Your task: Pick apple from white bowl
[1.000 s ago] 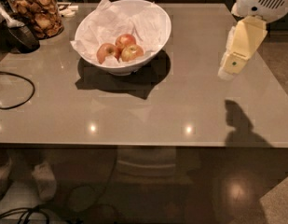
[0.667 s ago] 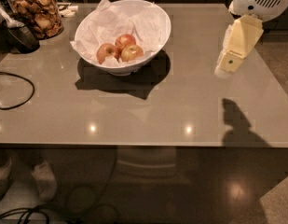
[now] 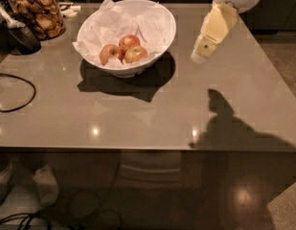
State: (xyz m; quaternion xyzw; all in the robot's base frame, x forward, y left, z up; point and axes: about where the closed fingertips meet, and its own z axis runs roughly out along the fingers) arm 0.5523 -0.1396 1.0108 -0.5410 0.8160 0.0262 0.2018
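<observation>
The white bowl stands on the grey table at the back left of centre, lined with crumpled white paper. Three apples lie in it. The palest, yellow-green apple is at the front right of the group. A red apple lies behind it and a reddish one to its left. My gripper, cream coloured, hangs from the white arm at the top right. It points down and left above the table, to the right of the bowl and clear of its rim. It holds nothing.
A glass jar of brown snacks stands at the back left, with a dark scoop beside it. A black cable loops on the table's left. The table's front edge runs across the view, and the floor lies to the right.
The gripper has moved left, closer to the bowl. The bowl and apples have not moved.
</observation>
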